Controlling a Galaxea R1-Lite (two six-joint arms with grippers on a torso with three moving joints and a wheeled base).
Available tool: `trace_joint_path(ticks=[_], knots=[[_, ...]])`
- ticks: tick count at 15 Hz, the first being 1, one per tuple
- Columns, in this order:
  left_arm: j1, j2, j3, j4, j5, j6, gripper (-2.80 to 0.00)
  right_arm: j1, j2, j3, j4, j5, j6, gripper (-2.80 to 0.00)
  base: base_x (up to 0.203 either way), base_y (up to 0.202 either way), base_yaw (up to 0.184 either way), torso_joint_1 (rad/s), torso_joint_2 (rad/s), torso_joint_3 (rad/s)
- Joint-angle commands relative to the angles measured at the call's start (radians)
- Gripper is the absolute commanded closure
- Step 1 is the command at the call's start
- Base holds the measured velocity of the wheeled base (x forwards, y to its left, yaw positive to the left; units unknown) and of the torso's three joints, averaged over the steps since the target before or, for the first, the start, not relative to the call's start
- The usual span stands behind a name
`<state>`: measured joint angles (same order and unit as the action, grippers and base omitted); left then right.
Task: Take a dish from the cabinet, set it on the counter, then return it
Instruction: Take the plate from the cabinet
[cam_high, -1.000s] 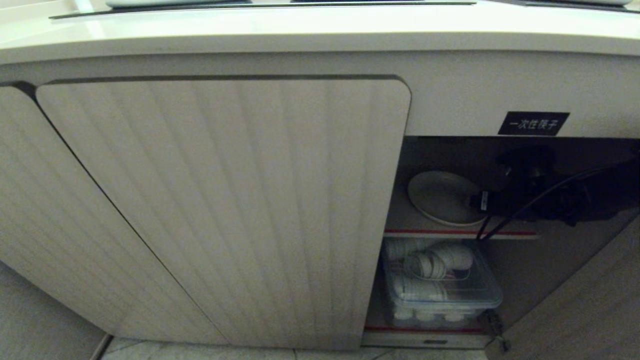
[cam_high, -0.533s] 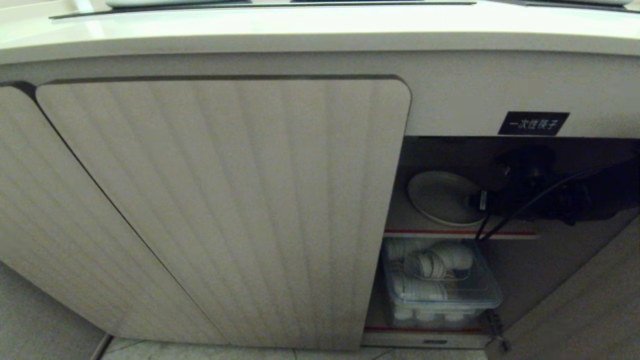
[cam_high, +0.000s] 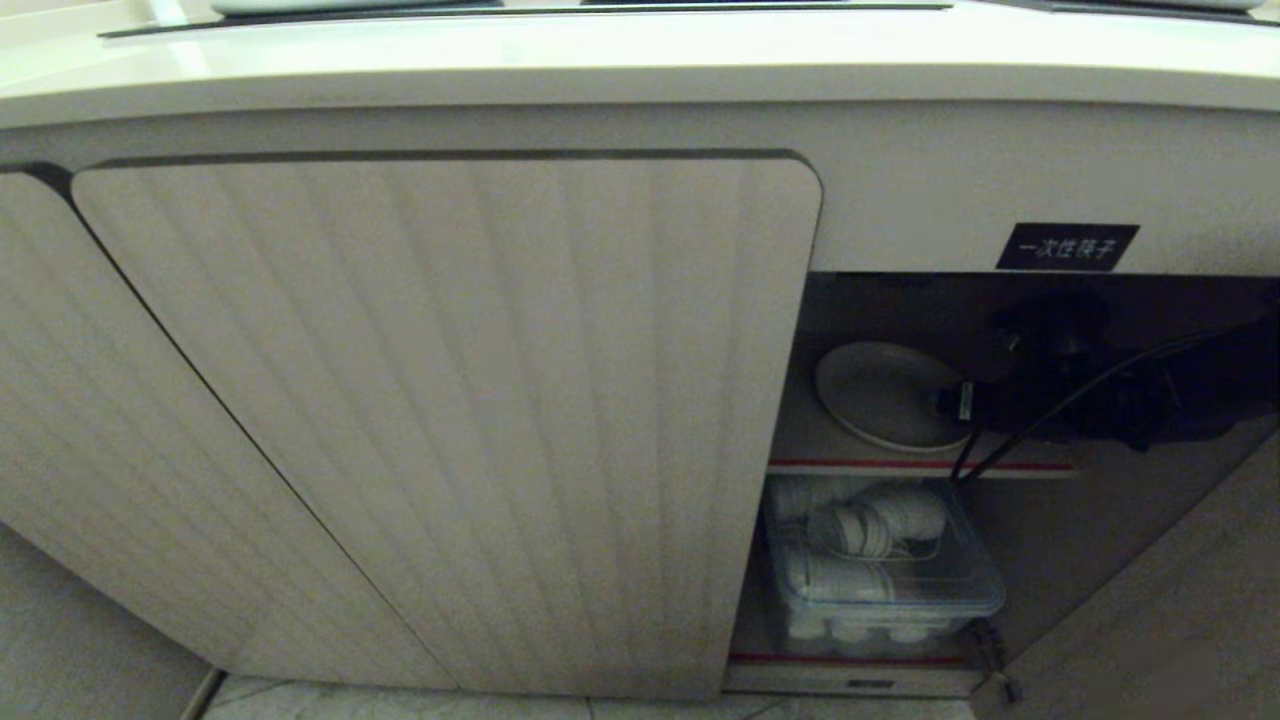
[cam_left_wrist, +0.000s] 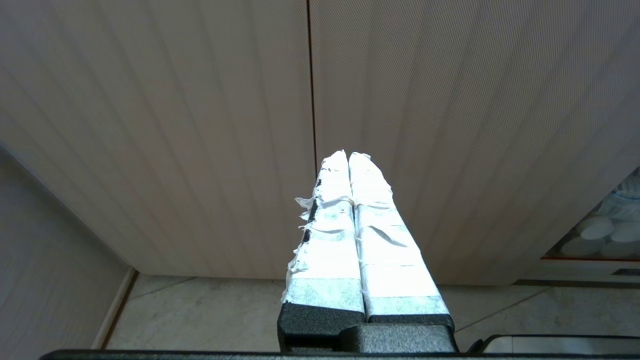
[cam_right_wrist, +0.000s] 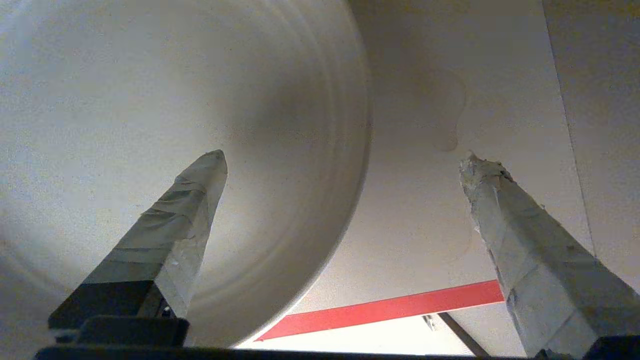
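Presently: right gripper (cam_right_wrist: 340, 160), fingers spread wide and empty, astride the edge of the dish (cam_right_wrist: 150, 100) — one finger above the plate, one above bare shelf (cam_right_wrist: 425, 210). Dish lies flat on the cabinet (cam_high: 440, 400) upper shelf, red front edge nearest the wrist. Beneath: clear plastic box (cam_high: 880, 570) holding stacked white crockery. Overhead: counter (cam_high: 600, 60). Left gripper (cam_left_wrist: 348, 156), fingers pressed together, faces the closed doors.

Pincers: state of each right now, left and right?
Left pincer: closed, holding nothing, parked facing the cabinet door.
Right pincer: open, holding nothing, over the dish rim.
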<state>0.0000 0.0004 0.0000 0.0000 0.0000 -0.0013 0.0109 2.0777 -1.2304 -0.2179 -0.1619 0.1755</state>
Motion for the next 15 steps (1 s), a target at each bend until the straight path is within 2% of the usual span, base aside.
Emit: trace_joint_path(ticks=[1, 13, 14, 15], knots=[[0.0, 0.0, 0.0, 0.0, 0.0, 0.0, 0.0, 0.0, 0.002, 0.0, -0.001, -0.001, 0.001, -2.8, 0.0, 0.0, 0.0, 0.0, 0.0, 0.0], [0.0, 0.0, 0.0, 0.0, 0.0, 0.0, 0.0, -0.002, 0.004, 0.005, -0.01, -0.004, -0.004, -2.8, 0.0, 0.0, 0.0, 0.0, 0.0, 0.0], [0.0, 0.0, 0.0, 0.0, 0.0, 0.0, 0.0, -0.002, 0.004, 0.005, -0.009, -0.004, -0.004, 0.0, 0.0, 0.0, 0.0, 0.0, 0.0, 0.0], [0.0, 0.0, 0.0, 0.0, 0.0, 0.0, 0.0, -0.002, 0.004, 0.002, -0.008, -0.004, -0.004, 0.0, 0.0, 0.0, 0.0, 0.0, 0.0, 0.0]])
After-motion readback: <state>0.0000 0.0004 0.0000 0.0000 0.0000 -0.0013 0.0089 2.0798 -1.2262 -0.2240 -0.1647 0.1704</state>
